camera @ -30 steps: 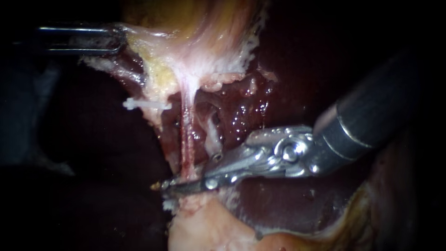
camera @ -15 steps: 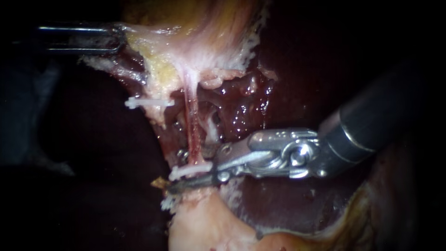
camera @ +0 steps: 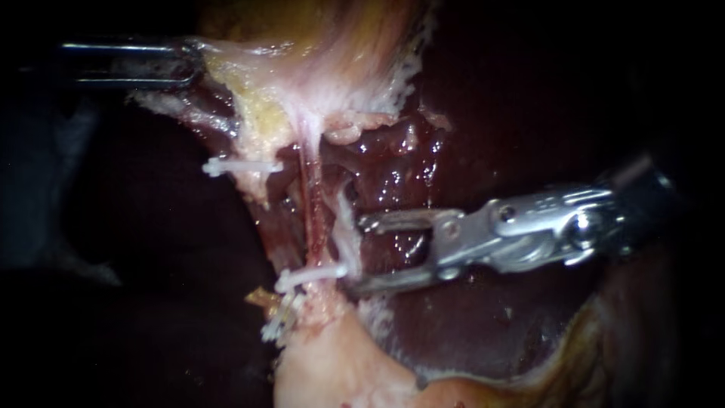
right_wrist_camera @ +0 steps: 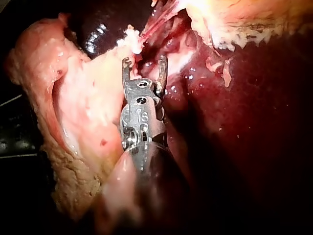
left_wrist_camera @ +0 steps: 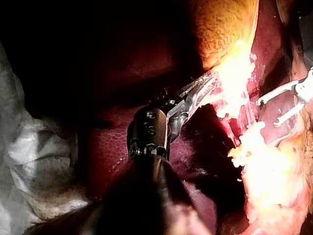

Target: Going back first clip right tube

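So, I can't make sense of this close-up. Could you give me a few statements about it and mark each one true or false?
1. The right instrument has its jaws open. True.
2. Those jaws are clamped on a white clip. False: they stand open beside the lower clip and hold nothing.
3. The lower clip sits across a thin pink tube. True.
4. The left instrument enters from the lower right. False: it comes in from the upper left and reaches the pale tissue.
5. Only one clip is visible. False: an upper clip shows too.

Tube [camera: 312, 219], clip [camera: 311, 276] and liver [camera: 468, 98] hem the right instrument [camera: 357, 255].
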